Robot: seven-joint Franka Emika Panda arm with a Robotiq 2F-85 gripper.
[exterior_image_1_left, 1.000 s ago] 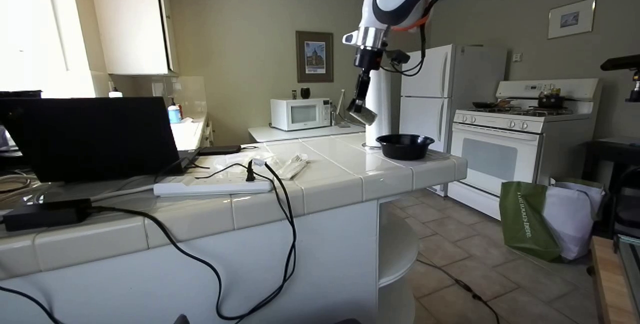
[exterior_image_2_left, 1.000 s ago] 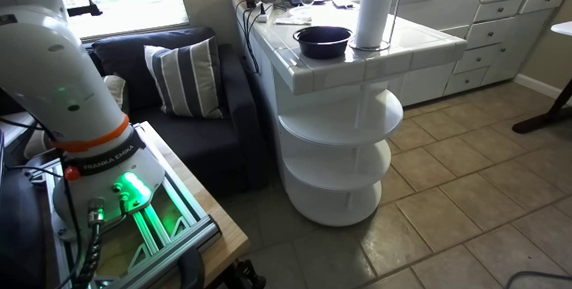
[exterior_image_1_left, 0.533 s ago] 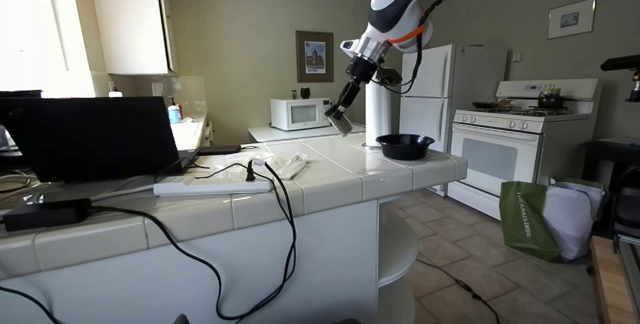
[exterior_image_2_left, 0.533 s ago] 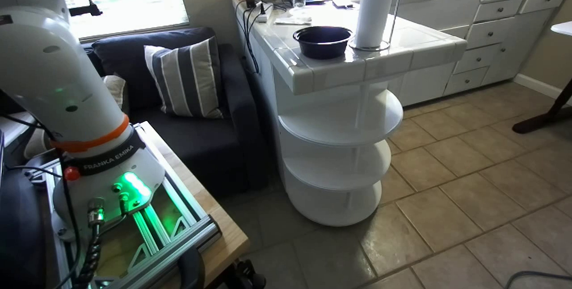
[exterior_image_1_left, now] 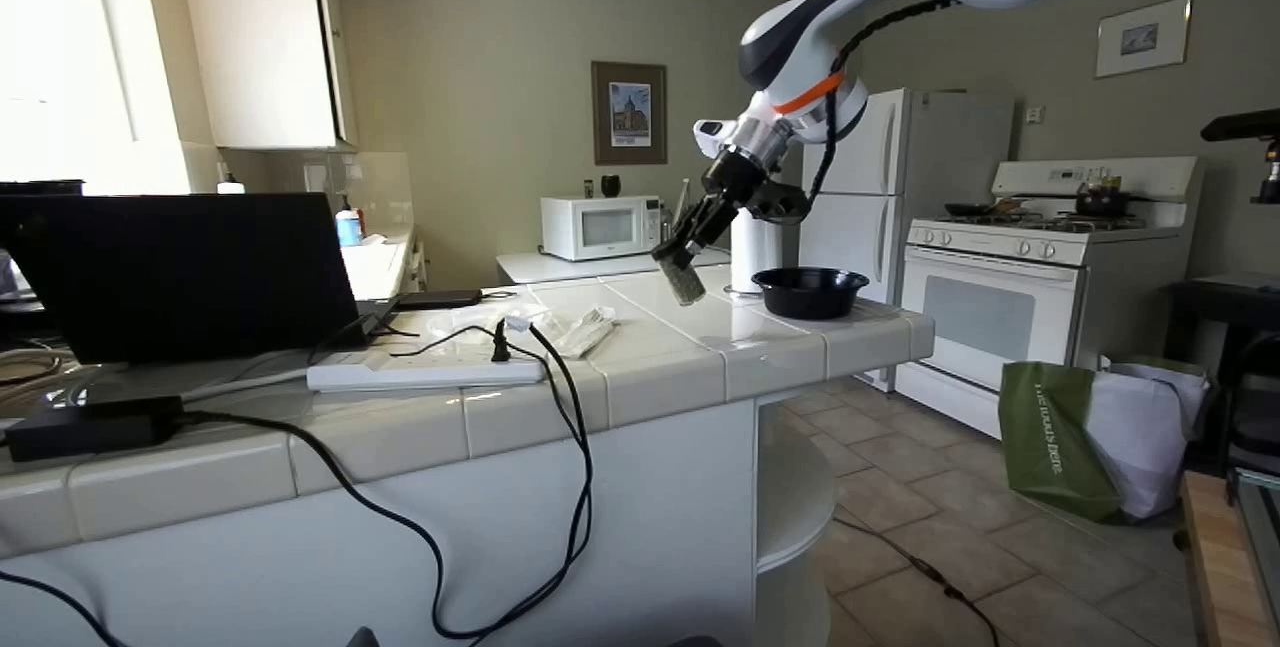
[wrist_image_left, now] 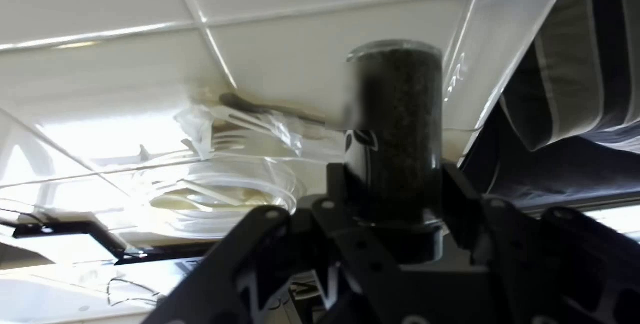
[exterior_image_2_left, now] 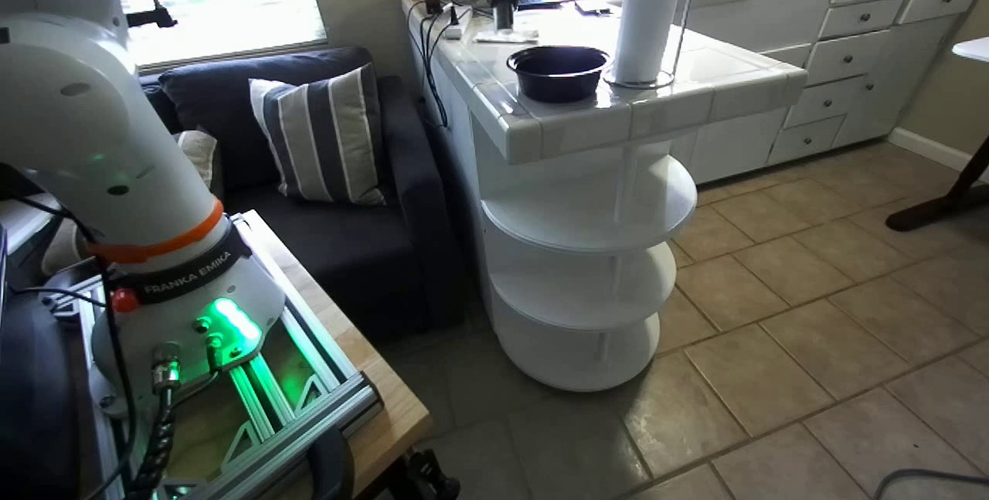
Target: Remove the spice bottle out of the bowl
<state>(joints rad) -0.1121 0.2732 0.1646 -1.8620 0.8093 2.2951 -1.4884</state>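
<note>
My gripper [exterior_image_1_left: 672, 251] is shut on the spice bottle [exterior_image_1_left: 683, 282], near its dark cap. The bottle is grey-brown, slightly tilted, base downward, over the tiled counter; I cannot tell its exact height. In the wrist view the bottle [wrist_image_left: 400, 128] stands between the two fingers [wrist_image_left: 395, 184], its cap toward the palm. It also shows in an exterior view [exterior_image_2_left: 504, 17], small and dark under the gripper. The black bowl [exterior_image_1_left: 810, 299] sits near the counter's end, apart from the gripper and bottle. The bowl [exterior_image_2_left: 559, 86] also shows there with no bottle seen in it.
A paper-towel roll [exterior_image_1_left: 755, 252] stands beside the bowl. Plastic cutlery packaging [exterior_image_1_left: 588, 331], a white power strip [exterior_image_1_left: 425, 373] with cables and a black laptop [exterior_image_1_left: 180, 277] lie further along the counter. The counter's front edge [exterior_image_1_left: 660, 391] runs near the bottle.
My gripper has moved away from the bowl along the counter and lowered, carrying the bottle. The bottle has turned from strongly tilted to nearly upright. The bowl has not moved.
</note>
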